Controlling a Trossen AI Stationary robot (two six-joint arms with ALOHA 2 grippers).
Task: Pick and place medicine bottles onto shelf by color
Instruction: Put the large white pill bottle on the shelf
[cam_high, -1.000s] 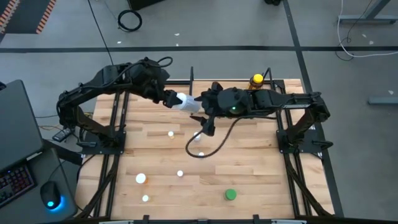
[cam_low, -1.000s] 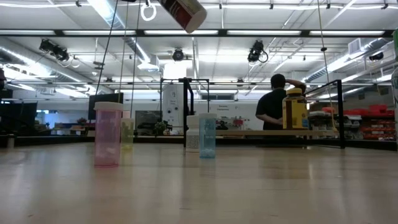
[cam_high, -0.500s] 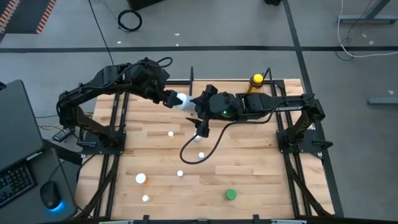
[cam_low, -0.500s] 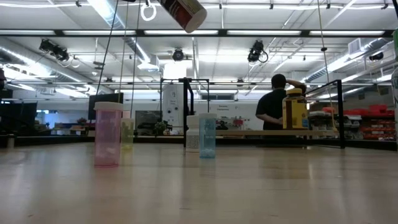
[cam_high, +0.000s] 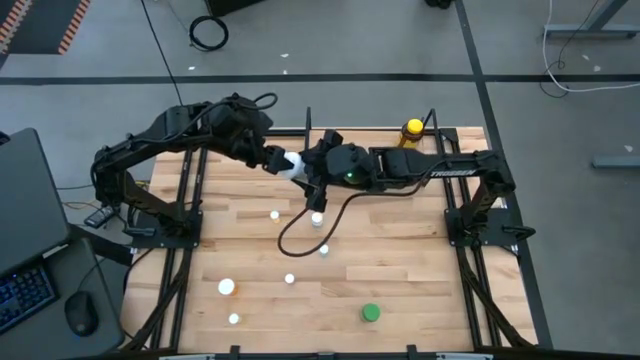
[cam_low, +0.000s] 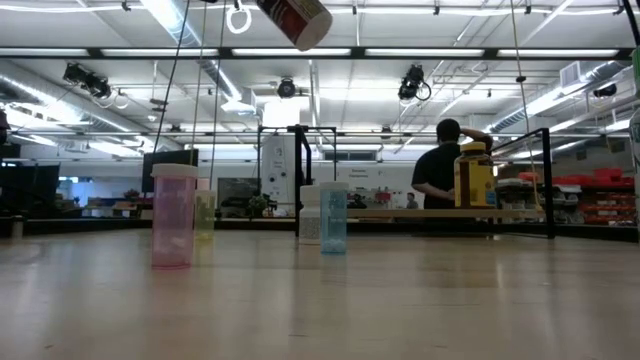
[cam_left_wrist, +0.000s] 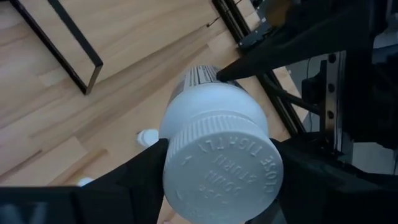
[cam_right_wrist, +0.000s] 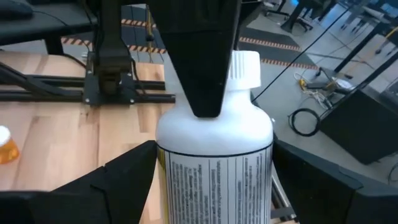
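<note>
A larger white labelled medicine bottle (cam_high: 292, 164) hangs in the air over the table's far middle, tilted; the low view shows it at the top (cam_low: 298, 20). My left gripper (cam_high: 283, 161) is shut on its cap end. My right gripper (cam_high: 308, 172) comes from the table's right, open, and its two fingers stand either side of the bottle's labelled body (cam_right_wrist: 214, 180). I cannot tell whether they touch it. A yellow bottle (cam_high: 411, 129) stands on the shelf (cam_low: 420, 213) at the table's far edge. My left gripper pinches the white bottle between its two fingers at the ribbed cap (cam_left_wrist: 221, 171) and the neck below it. One finger (cam_right_wrist: 199, 56) lies over the bottle's shoulder. The fingers come from the table's left, slanting down. The bottle is lifted clear and points away from them, bottom end outward.
Small white bottles (cam_high: 275, 214), (cam_high: 318, 219), (cam_high: 289, 279) and a white-orange one (cam_high: 227, 287) stand scattered on the table, and a green one (cam_high: 371, 313) stands near the front. The right arm's cable (cam_high: 300, 235) loops over the table's middle. A person (cam_low: 440, 165) stands beyond the shelf.
My right gripper has moved toward the table's left and a little down, up to the white bottle, and its fingers now flank the bottle's body. Its cable loop has trailed left across the table. The bottle has stayed where it was.
</note>
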